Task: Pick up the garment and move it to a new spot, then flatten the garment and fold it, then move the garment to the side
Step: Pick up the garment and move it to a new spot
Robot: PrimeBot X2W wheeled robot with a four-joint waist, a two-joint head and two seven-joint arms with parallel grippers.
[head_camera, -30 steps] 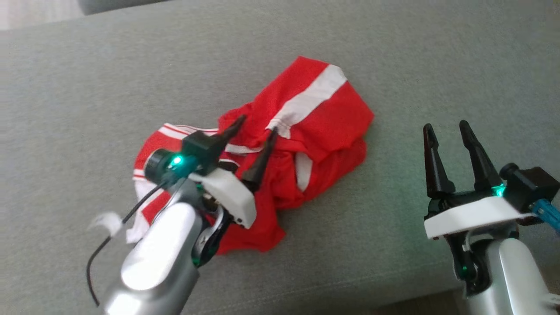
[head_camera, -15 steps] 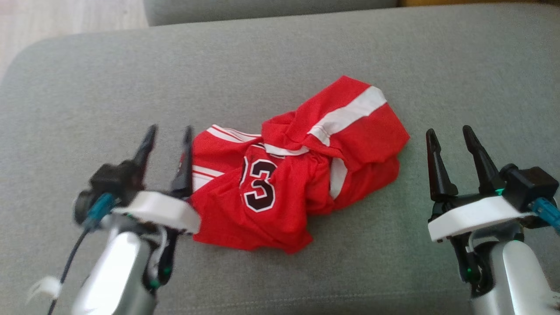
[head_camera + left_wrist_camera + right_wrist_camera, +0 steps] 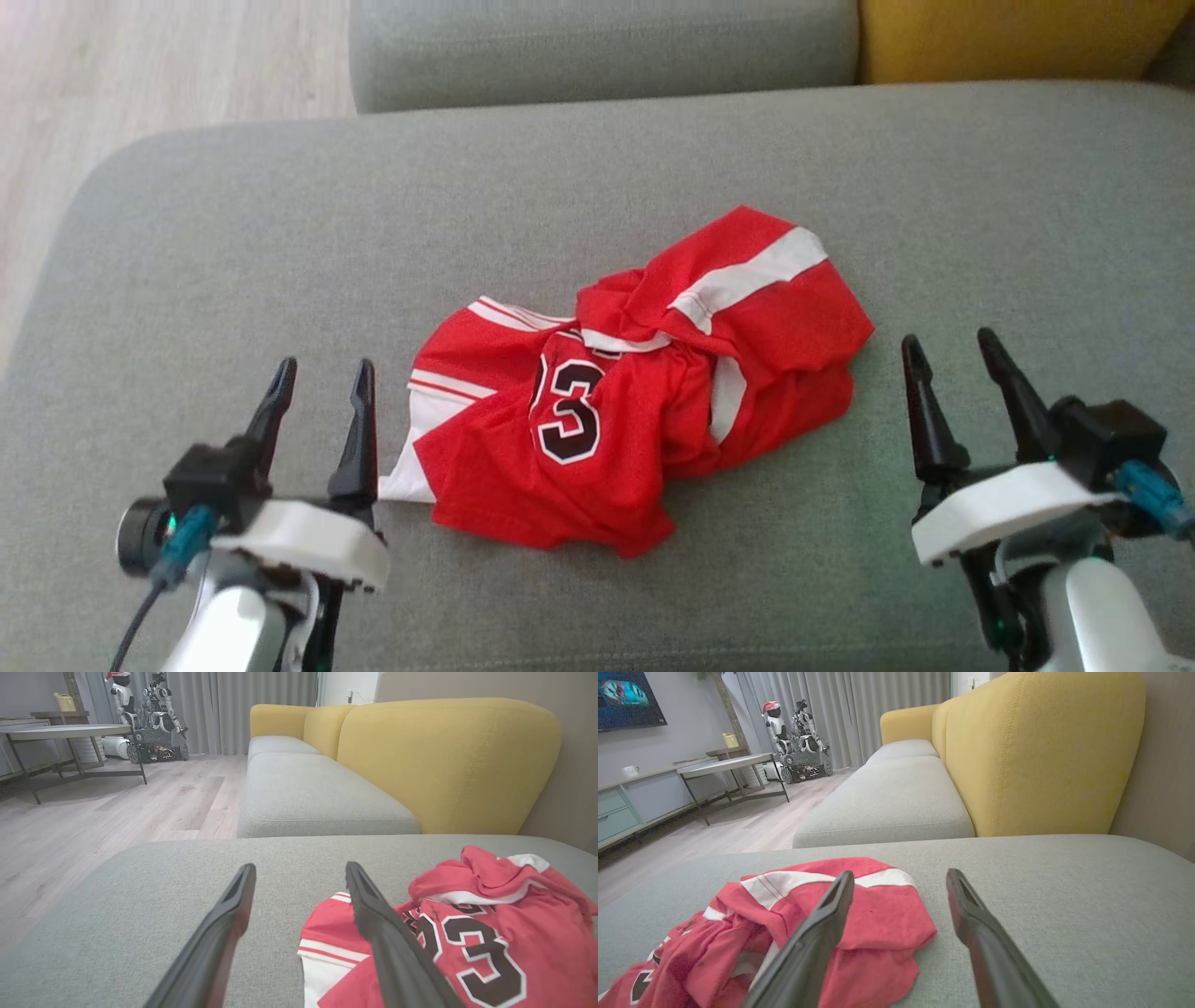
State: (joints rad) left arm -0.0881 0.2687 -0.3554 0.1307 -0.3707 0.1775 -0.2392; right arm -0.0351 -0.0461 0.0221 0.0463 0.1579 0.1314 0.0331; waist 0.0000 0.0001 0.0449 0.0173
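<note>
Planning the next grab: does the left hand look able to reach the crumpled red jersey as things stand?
Probably yes. The open left hand sits just beside the crumpled red jersey, with bare grey fabric cushion between them.

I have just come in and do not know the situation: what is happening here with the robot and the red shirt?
A two-armed robot is working on a red cloth jersey with white trim and a dark number 23, which lies crumpled on the grey fabric sofa seat. Its left hand and right hand are both open and empty, one at each side of the jersey. Nothing is flattened or folded yet.
</note>
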